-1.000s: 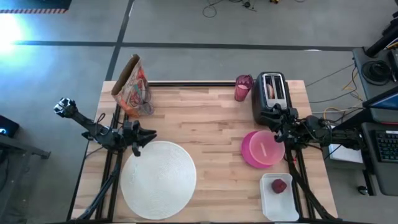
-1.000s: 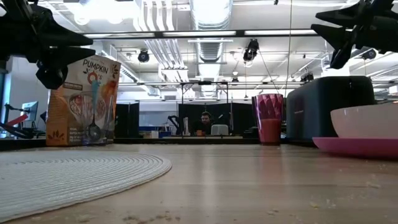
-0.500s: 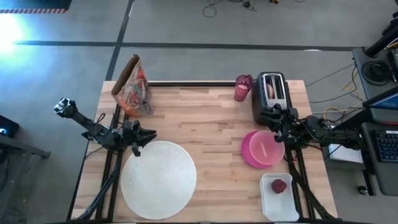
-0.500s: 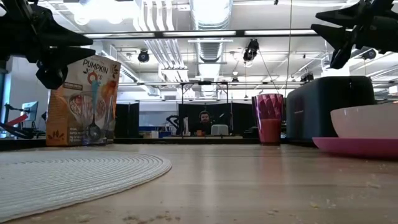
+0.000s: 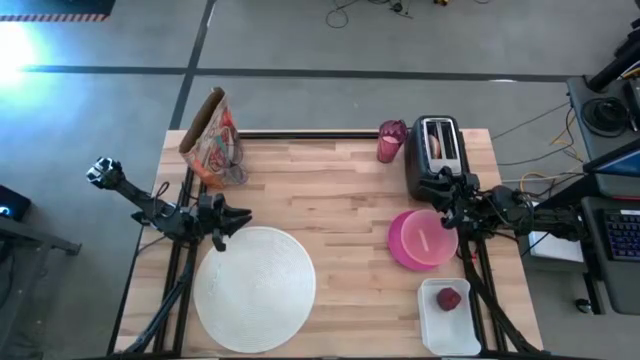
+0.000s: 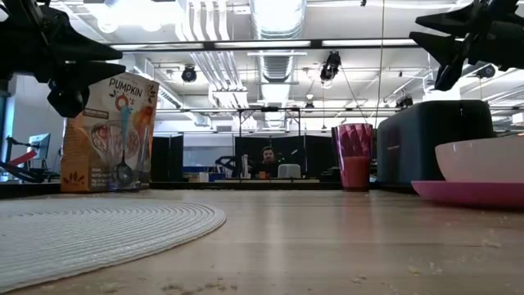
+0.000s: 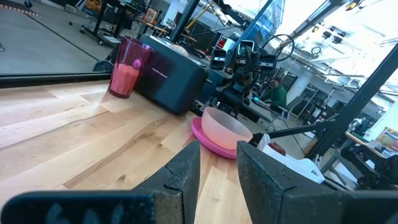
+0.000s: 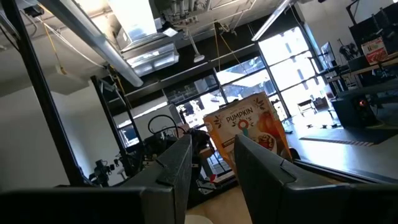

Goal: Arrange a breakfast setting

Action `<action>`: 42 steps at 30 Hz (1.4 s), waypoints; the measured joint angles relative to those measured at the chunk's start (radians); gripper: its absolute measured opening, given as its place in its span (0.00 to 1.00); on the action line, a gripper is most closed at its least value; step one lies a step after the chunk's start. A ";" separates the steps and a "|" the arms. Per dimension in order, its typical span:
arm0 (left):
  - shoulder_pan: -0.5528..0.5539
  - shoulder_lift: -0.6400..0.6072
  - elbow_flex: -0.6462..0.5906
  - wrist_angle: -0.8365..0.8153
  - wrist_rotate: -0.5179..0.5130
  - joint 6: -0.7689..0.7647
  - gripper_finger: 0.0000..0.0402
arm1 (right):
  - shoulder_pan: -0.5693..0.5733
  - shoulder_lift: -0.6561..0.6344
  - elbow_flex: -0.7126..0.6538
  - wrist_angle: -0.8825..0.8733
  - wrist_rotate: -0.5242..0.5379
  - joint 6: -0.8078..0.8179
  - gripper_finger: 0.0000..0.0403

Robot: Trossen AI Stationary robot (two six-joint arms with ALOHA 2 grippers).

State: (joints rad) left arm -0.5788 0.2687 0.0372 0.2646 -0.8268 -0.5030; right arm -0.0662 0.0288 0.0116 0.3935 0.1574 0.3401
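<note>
Two tools slightly open, empty, left tool [image 5: 243, 214], right tool [image 5: 438, 183]

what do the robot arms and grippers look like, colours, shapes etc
Both arms are dark, nearly black, built from slim jointed segments. The left gripper and right gripper each end in two flat, tapering matte black fingers with squared-off tips. The left arm's outer end carries a pale, silvery knuckle-like joint. No clear markings show on either arm.
</note>
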 joint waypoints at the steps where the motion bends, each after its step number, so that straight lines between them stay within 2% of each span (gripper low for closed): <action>1: 0.000 0.000 0.000 0.000 0.000 0.000 0.22 | 0.000 0.000 0.000 0.000 0.000 0.000 0.28; 19: 0.000 0.000 0.000 0.003 0.000 0.000 0.22 | 0.000 0.000 0.000 0.000 0.000 0.000 0.28; 25: 0.000 0.000 0.000 0.003 0.001 -0.118 0.22 | 0.000 0.000 0.000 0.000 0.000 0.000 0.28; 30: 0.000 0.011 0.000 0.004 0.121 -0.136 0.22 | 0.000 0.000 0.000 0.000 0.000 0.000 0.28; 37: 0.000 0.064 0.001 0.007 0.188 -0.144 0.22 | 0.000 0.000 0.000 0.000 0.000 0.000 0.28; 42: 0.000 0.132 0.107 -0.055 0.238 -0.082 0.22 | 0.000 0.000 0.000 0.000 0.000 0.000 0.28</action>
State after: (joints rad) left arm -0.5789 0.4005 0.1445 0.2095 -0.5891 -0.5852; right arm -0.0661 0.0288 0.0116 0.3938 0.1576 0.3401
